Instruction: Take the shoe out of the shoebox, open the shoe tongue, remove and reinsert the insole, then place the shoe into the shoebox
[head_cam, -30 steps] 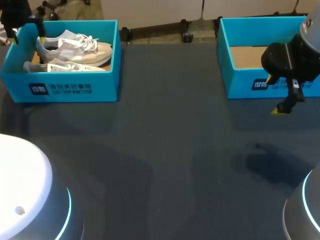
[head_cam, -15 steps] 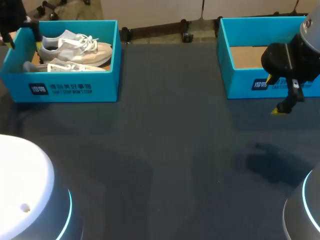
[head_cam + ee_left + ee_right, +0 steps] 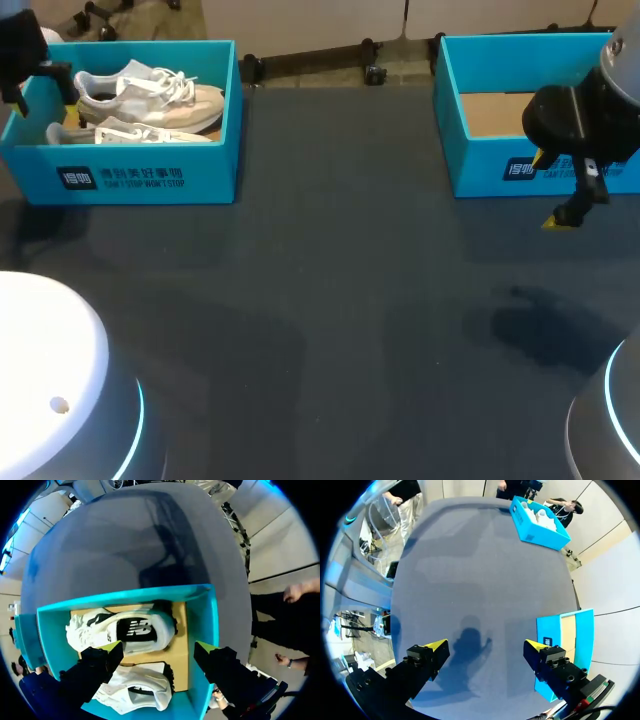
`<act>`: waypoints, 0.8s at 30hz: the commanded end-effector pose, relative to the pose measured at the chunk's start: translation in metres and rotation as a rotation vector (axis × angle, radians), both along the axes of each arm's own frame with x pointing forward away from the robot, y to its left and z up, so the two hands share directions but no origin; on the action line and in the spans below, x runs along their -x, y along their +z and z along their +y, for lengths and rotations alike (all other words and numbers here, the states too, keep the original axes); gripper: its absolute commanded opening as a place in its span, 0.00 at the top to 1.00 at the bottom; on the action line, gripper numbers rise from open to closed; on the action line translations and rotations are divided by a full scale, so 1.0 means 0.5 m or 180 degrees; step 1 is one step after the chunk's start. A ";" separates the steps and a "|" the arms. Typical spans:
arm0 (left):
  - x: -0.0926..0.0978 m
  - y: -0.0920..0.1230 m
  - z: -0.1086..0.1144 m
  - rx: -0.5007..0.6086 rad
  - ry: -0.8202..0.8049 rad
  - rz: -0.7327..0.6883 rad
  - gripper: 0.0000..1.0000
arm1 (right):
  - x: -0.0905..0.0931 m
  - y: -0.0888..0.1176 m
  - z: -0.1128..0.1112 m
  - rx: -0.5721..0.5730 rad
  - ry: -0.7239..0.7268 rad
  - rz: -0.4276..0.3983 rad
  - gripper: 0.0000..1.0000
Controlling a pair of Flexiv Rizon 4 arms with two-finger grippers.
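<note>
Two white and beige shoes (image 3: 150, 95) lie side by side in the teal shoebox (image 3: 140, 175) at the table's far left. My left gripper (image 3: 48, 80) hangs open above that box's left end. In the left wrist view its fingers (image 3: 157, 650) straddle the gap between one shoe (image 3: 125, 630) just ahead and the other shoe (image 3: 142, 690) underneath, touching neither. My right gripper (image 3: 552, 192) stands open over the dark table in front of the second teal shoebox (image 3: 480, 165). In the right wrist view that gripper (image 3: 485, 645) holds nothing.
The second shoebox (image 3: 565, 650) at the far right shows only its bare cardboard floor. The dark tabletop (image 3: 330, 300) stretches between the two boxes. Both white arm bases (image 3: 50, 390) rise at the near corners.
My left gripper has shifted toward me over the shoebox's left end. The right arm has stayed where it was.
</note>
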State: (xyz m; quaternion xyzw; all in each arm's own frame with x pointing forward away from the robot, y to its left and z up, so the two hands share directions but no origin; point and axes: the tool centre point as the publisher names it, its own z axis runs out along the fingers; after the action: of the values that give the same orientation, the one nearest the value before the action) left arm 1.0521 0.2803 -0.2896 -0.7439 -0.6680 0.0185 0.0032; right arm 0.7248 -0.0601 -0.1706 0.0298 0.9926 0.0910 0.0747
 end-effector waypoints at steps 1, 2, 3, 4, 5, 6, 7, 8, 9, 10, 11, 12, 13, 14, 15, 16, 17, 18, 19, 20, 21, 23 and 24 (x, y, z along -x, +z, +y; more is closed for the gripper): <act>0.010 -0.016 0.011 0.0028 -0.0039 -0.0104 0.17 | -0.003 -0.002 0.003 0.0010 -0.0003 0.0008 0.00; 0.009 -0.020 0.014 0.0021 -0.0051 -0.0107 0.21 | -0.003 -0.002 0.003 0.0010 -0.0003 0.0008 0.00; 0.008 -0.025 0.017 0.0015 -0.0064 -0.0101 0.24 | -0.003 -0.002 0.003 0.0010 -0.0003 0.0008 0.00; 0.008 -0.028 0.018 0.0013 -0.0070 -0.0098 0.27 | -0.003 -0.002 0.003 0.0010 -0.0003 0.0008 0.00; 0.007 -0.032 0.020 0.0013 -0.0091 -0.0102 0.26 | -0.003 -0.002 0.003 0.0010 -0.0003 0.0008 0.00; 0.006 -0.035 0.021 0.0007 -0.0098 -0.0100 0.29 | -0.003 -0.002 0.003 0.0010 -0.0003 0.0008 0.00; 0.006 -0.038 0.021 -0.0016 -0.0103 -0.0085 0.33 | -0.003 -0.002 0.003 0.0010 -0.0003 0.0008 0.00; 0.006 -0.041 0.022 -0.0005 -0.0123 -0.0086 0.31 | -0.003 -0.002 0.003 0.0010 -0.0003 0.0008 0.00; 0.006 -0.045 0.022 -0.0002 -0.0128 -0.0084 0.31 | -0.003 -0.002 0.003 0.0010 -0.0003 0.0008 0.00; 0.006 -0.047 0.022 0.0008 -0.0145 -0.0086 0.31 | -0.003 -0.002 0.003 0.0010 -0.0003 0.0008 0.00; 0.006 -0.050 0.021 0.0037 -0.0160 -0.0092 0.31 | -0.003 -0.002 0.003 0.0010 -0.0003 0.0008 0.00; 0.006 -0.052 0.021 0.0036 -0.0162 -0.0093 0.31 | -0.003 -0.002 0.003 0.0010 -0.0003 0.0008 0.00; 0.006 -0.055 0.019 0.0040 -0.0174 -0.0089 0.32 | -0.003 -0.002 0.003 0.0010 -0.0003 0.0008 0.00; 0.006 -0.057 0.018 0.0072 -0.0198 -0.0088 0.31 | -0.003 -0.002 0.003 0.0010 -0.0003 0.0008 0.00; 0.007 -0.062 0.017 0.0060 -0.0206 -0.0079 0.40 | -0.003 -0.002 0.003 0.0010 -0.0003 0.0008 0.00; 0.006 -0.065 0.017 0.0060 -0.0205 -0.0091 0.51 | -0.003 -0.002 0.003 0.0010 -0.0003 0.0008 0.00; 0.006 -0.067 0.016 0.0071 -0.0214 -0.0101 0.51 | -0.003 -0.002 0.003 0.0010 -0.0003 0.0008 0.00; 0.006 -0.071 0.016 0.0070 -0.0216 -0.0099 0.51 | -0.003 -0.002 0.003 0.0010 -0.0003 0.0008 0.00; 0.005 -0.075 0.015 0.0072 -0.0222 -0.0096 0.47 | -0.003 -0.002 0.003 0.0010 -0.0003 0.0008 0.00; 0.005 -0.077 0.015 0.0075 -0.0226 -0.0096 0.47 | -0.003 -0.002 0.003 0.0010 -0.0003 0.0008 0.00; 0.005 -0.080 0.015 0.0069 -0.0230 -0.0100 0.48 | -0.003 -0.002 0.003 0.0010 -0.0003 0.0008 0.00; 0.003 -0.085 0.015 0.0074 -0.0231 -0.0093 0.48 | -0.003 -0.002 0.003 0.0010 -0.0003 0.0008 0.00; 0.003 -0.085 0.015 0.0074 -0.0231 -0.0093 0.48 | -0.003 -0.002 0.003 0.0010 -0.0003 0.0008 0.00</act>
State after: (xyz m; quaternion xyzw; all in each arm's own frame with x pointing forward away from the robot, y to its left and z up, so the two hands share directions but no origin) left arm 1.0486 0.2874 -0.3292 -0.7674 -0.6408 0.0146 -0.0143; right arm 0.7248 -0.0601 -0.1706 0.0298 0.9926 0.0910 0.0747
